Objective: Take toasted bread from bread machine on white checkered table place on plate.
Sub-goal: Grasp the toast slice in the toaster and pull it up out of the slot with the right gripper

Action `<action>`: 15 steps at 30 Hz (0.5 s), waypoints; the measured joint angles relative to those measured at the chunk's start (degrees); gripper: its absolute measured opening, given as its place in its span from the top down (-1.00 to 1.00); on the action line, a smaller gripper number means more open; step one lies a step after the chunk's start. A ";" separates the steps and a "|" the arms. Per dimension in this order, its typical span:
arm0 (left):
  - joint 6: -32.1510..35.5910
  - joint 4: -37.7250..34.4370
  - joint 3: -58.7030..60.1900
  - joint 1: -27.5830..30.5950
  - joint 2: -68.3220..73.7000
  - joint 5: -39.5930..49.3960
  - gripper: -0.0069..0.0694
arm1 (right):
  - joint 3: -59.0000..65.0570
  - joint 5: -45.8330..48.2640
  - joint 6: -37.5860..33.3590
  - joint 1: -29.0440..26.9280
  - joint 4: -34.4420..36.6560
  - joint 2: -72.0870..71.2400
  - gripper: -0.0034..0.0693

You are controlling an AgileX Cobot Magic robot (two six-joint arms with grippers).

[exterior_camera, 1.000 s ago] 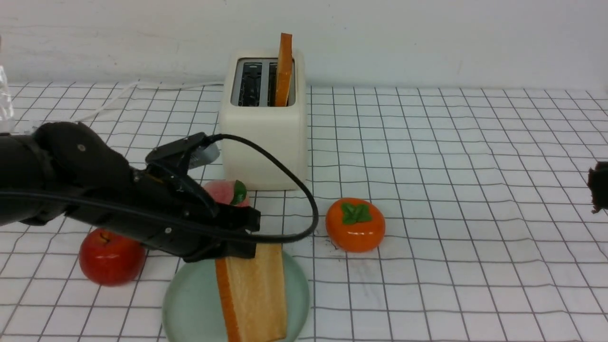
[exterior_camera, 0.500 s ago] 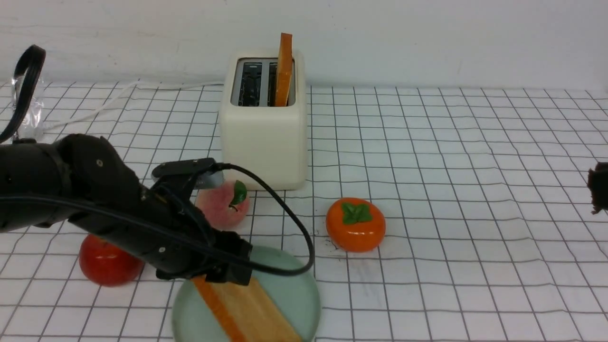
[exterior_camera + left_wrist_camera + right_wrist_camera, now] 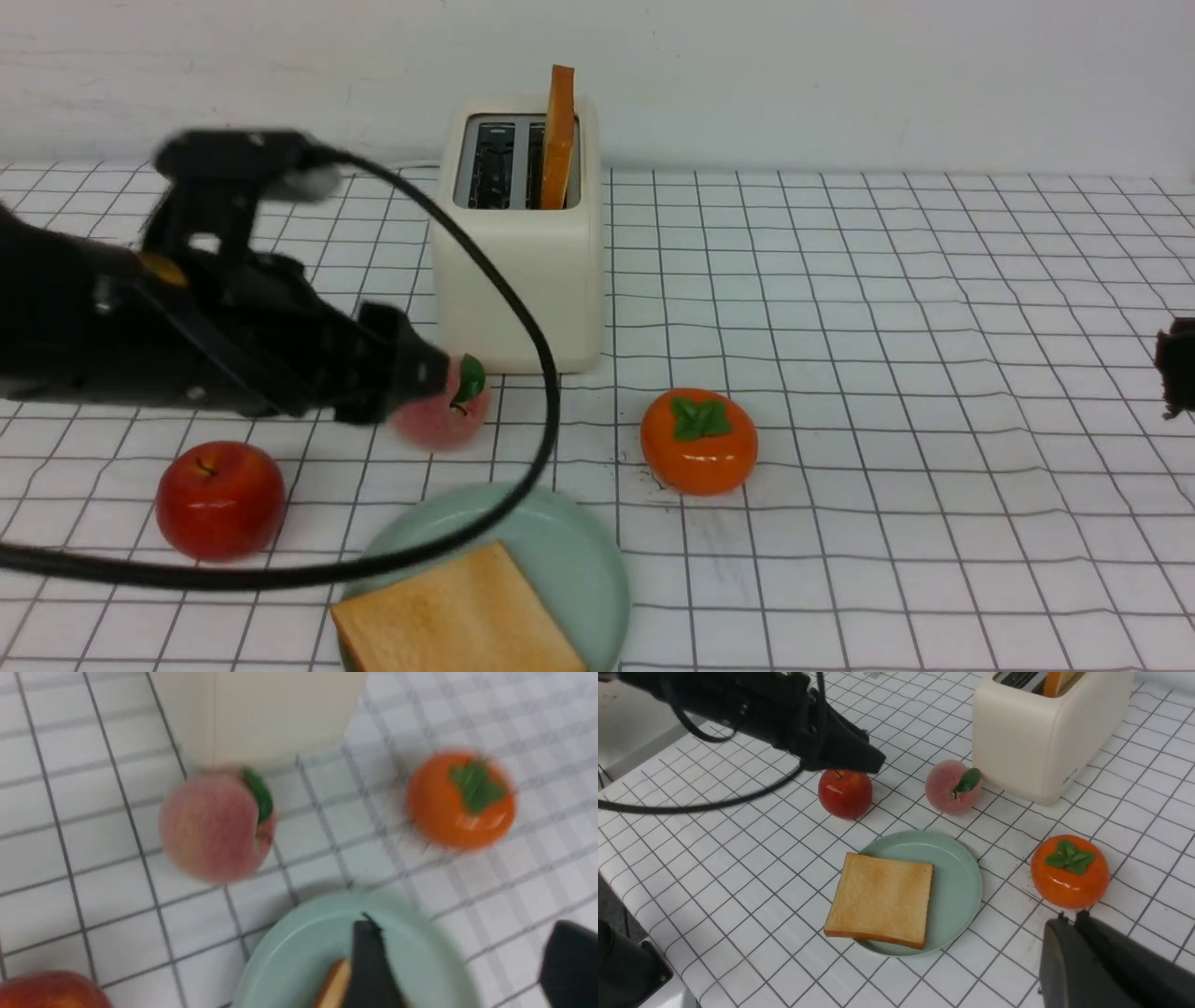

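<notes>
Toasted bread, right of the left claw that hovers spread wide and empty above the counter, lies flat on the plate, a second slice stands upright in the bread machine, and the right claw, seemingly pinched shut, hangs far right.

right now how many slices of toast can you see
2. One slice lies flat on the plate, overhanging its rim; the other slice stands upright in the bread machine, in its right slot. None seems hidden.

On the plate, a flat slice; behind, upright slice in the bread machine; peach between.
</notes>
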 joint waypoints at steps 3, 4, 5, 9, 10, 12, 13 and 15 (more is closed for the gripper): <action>-3.70 -0.06 -1.69 0.00 -1.69 0.32 0.30 | 0.00 -0.69 0.06 0.00 0.27 0.00 0.84; -4.00 0.00 -2.33 0.00 -1.75 0.53 0.48 | 0.00 -1.15 0.13 0.00 0.27 0.00 0.85; -4.17 0.04 -3.23 0.00 -1.75 0.66 0.73 | 0.00 -1.60 0.51 0.00 0.27 0.00 0.87; -3.89 0.19 -4.41 0.00 -1.75 0.11 0.85 | 0.00 -2.38 1.21 0.00 0.27 0.00 0.91; -3.90 0.19 -4.47 0.00 -1.75 -0.03 0.85 | 0.00 -2.44 1.42 0.00 0.27 0.06 0.91; -3.77 0.28 -4.47 0.00 -1.75 -0.02 0.85 | 0.00 -2.69 2.30 0.00 0.27 0.50 0.91; -3.76 0.48 -4.47 0.00 -2.06 0.03 0.85 | -0.10 -2.82 3.62 0.00 0.41 1.59 0.91; -3.71 0.81 -4.47 0.00 -3.26 0.21 0.85 | -0.50 -2.82 4.83 0.00 0.45 4.29 0.91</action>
